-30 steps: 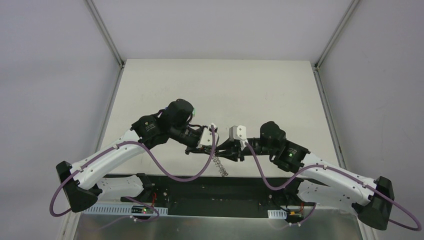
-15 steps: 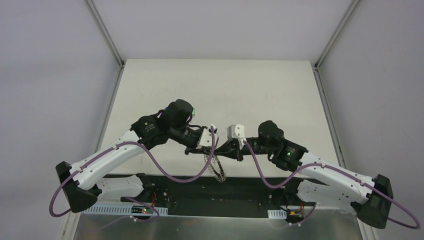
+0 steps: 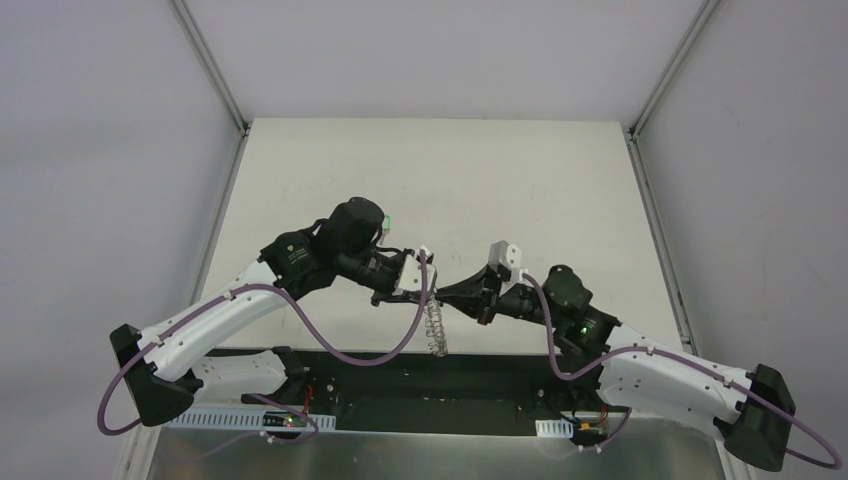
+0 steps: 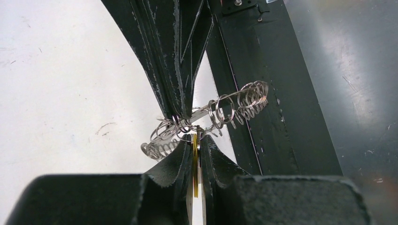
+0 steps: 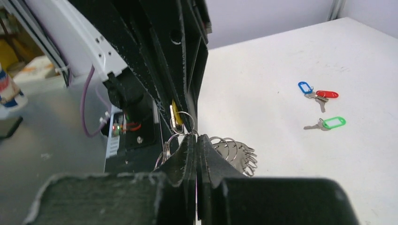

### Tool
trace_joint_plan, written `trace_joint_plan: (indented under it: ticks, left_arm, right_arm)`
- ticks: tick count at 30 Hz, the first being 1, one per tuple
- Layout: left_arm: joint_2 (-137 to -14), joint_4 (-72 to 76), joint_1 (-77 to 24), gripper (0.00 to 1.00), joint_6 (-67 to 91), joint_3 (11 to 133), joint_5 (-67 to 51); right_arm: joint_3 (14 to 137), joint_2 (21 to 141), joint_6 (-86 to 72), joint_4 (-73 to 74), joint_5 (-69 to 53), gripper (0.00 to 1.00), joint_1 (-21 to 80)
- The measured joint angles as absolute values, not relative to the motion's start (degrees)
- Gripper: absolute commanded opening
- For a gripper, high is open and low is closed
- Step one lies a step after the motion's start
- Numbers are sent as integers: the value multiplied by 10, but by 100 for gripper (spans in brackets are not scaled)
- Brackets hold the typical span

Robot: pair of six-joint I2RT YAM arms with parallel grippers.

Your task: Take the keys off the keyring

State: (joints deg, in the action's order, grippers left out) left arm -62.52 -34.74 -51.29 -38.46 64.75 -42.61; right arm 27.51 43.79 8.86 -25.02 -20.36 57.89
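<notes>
Tugging apart could go wrong here: left tool (image 4: 195,141) clamps the yellow-tagged key (image 4: 194,164), right tool (image 5: 196,138) pinches the keyring (image 4: 237,104), and either thin grip might slip free.

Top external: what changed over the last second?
The right gripper closed onto the keyring, and its wrist shifted right. The left gripper stayed shut on the yellow-tagged key, and the keyring still hangs between them.
</notes>
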Motion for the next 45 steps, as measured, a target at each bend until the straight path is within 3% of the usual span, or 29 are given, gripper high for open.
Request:
trace_joint_plan:
  ticks: [11,14,18,22,27,34,45]
  left_arm:
    - [-625,-336,-513,0,-385,648,-416]
    - [-625,-331,-513,0,-386,648,-415]
    - [-624,-340,-513,0,-385,648,-418]
    - [-624,-353,-513,0,-385,647,-420]
    - [-624,-359,-513,0,-385,647,-420]
    - [-624,-359,-513,0,-385,647,-432]
    - [-624,-360,-513,0,-385,647,-444]
  right_arm:
    - [152,452,-29,-536,-105,1,585]
    - [138,458,-37,-577,-96,29,586]
    - [134,443,-31,-580,-88,39,582]
    - [135,385,-1,-529,-92,39,582]
    - [189,335,80,-350,-135,39,582]
    - [326,389,206,-134,-209,39,581]
    - [379,464,284,-24,-282,39,582]
